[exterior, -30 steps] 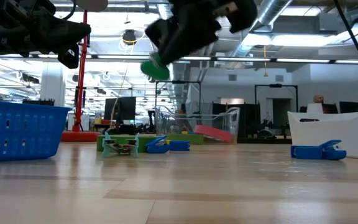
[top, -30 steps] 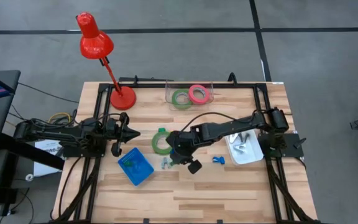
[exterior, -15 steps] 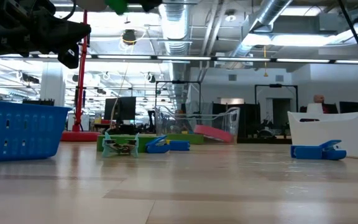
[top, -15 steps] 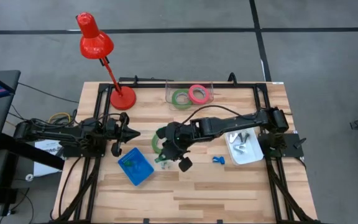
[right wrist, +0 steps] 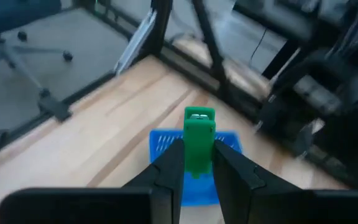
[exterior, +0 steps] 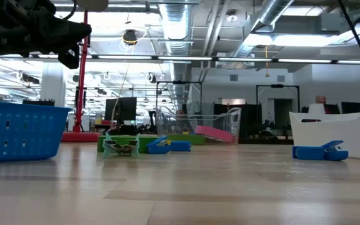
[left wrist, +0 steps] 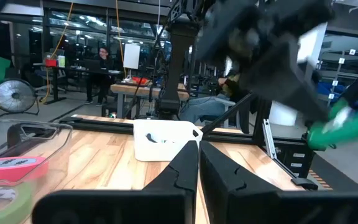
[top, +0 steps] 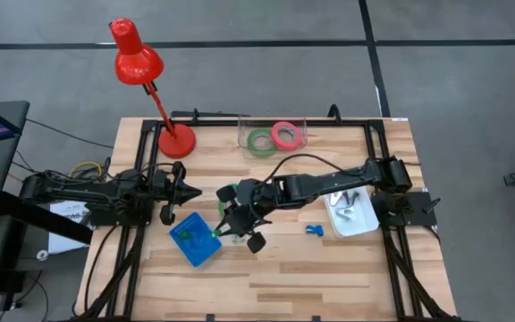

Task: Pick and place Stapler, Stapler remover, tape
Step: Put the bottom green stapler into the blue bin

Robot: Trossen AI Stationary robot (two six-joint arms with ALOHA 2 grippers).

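Swinging away from the white tray, my right tool has carried a small green object to just above the blue basket's near edge, so I judge release is next. Its fingers pinch the object, barely apart. My left tool waits shut, beside the basket.

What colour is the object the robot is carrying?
Green. The small green object shows best in the right wrist view, pinched in the right end effector.
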